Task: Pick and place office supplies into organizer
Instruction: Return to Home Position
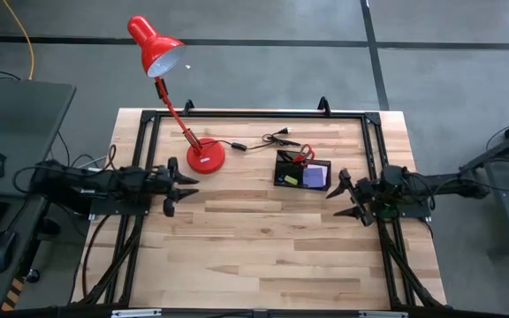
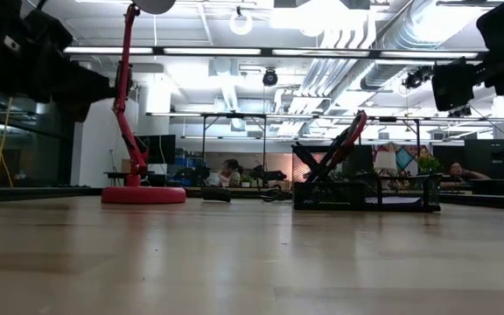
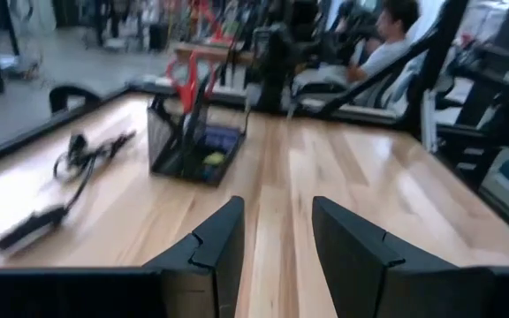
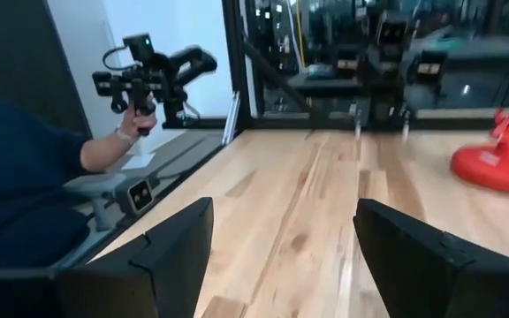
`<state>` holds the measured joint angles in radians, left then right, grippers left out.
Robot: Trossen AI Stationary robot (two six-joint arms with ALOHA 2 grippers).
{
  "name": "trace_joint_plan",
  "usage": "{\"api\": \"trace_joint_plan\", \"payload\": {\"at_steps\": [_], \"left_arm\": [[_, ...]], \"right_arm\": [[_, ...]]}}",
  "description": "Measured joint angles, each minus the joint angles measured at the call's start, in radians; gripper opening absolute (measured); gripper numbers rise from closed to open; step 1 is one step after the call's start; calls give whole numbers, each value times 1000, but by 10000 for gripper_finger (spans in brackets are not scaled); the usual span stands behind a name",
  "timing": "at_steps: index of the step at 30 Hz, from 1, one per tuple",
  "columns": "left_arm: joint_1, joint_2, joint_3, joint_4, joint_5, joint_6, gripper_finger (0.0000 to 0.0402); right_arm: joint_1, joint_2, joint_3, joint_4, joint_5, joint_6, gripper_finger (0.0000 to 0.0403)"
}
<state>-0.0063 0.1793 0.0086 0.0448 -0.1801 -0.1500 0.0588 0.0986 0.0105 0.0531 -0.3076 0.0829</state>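
Hovering above the wooden table [image 1: 263, 256], the right gripper [image 1: 343, 194] is held just right of the organizer [image 1: 280, 168], with its jaws spread wide and nothing between them. The left gripper [image 1: 184, 188] is held well to the organizer's left, with jaws parted and empty. Only bare wood is seen between it and the organizer.

Within the organizer, a blue-purple note pad [image 1: 315, 177] is laid flat in the low right part, with a small yellow piece [image 1: 290, 179] just left of it. Red-handled scissors [image 1: 302, 156] and thin dark pens [image 2: 308, 163] are stood slanting in the taller back section.

A red desk lamp [image 1: 206, 155] is set left of the organizer, and a black cable [image 1: 268, 139] is strewn behind it. All is enclosed by a black metal frame [image 1: 254, 114]. Beyond the organizer, a seated person [image 3: 385, 49] is seen.
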Motion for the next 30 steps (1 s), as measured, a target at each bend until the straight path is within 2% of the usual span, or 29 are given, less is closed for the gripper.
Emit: {"api": "trace_joint_plan", "payload": {"at_steps": [4,9,19,30], "left_arm": [[0,-41,1,-4,8,21,122],[0,-29,1,-3,10,22,122],[0,-18,1,-3,12,12,122],[0,-18,1,-3,12,14,122]], "right_arm": [[-10,-51,0,0,-6,-31,266],[-13,-60,1,-2,-2,-31,266],[-13,-59,2,-7,37,272,266],[-13,-59,2,-8,37,309,266]]}}
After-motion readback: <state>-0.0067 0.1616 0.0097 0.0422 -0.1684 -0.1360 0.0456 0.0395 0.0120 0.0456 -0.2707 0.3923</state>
